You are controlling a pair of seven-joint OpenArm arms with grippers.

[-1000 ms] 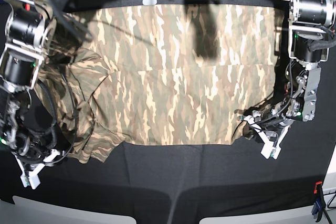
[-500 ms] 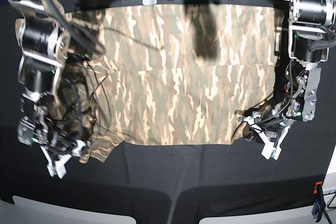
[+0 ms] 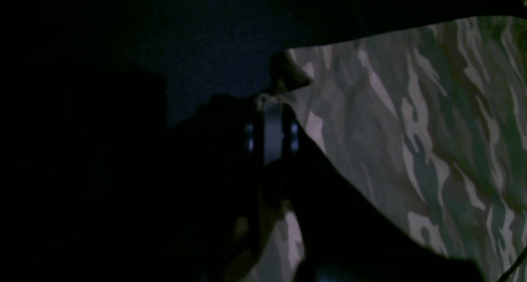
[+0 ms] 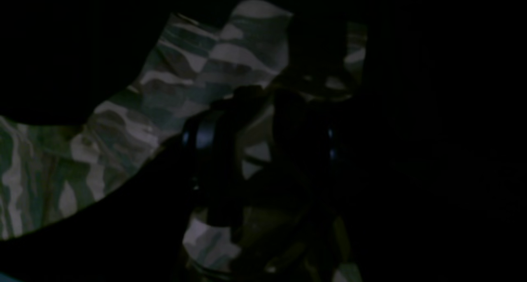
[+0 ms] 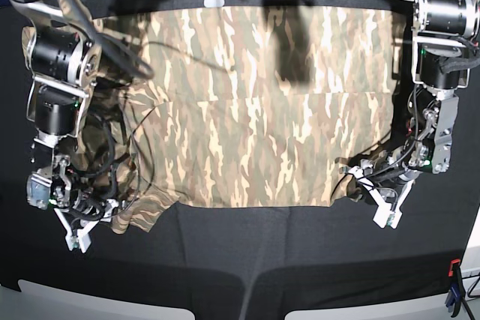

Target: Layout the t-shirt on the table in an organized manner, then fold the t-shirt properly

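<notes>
With the t-shirt (image 5: 262, 103) spread across the table (image 5: 300, 260), the left gripper (image 5: 373, 194) stays pinched on the near hem corner while the right gripper (image 5: 88, 226), fingers apart over the near sleeve, should close on 1 layer before pulling outward.

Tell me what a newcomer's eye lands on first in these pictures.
First, the camouflage t-shirt, spread wide over the black table and filling most of the base view. Next, the two arms at its near corners: the left gripper shut on the shirt's bottom corner at that view's right, and the right gripper with jaws open at the crumpled sleeve on that view's left.
</notes>
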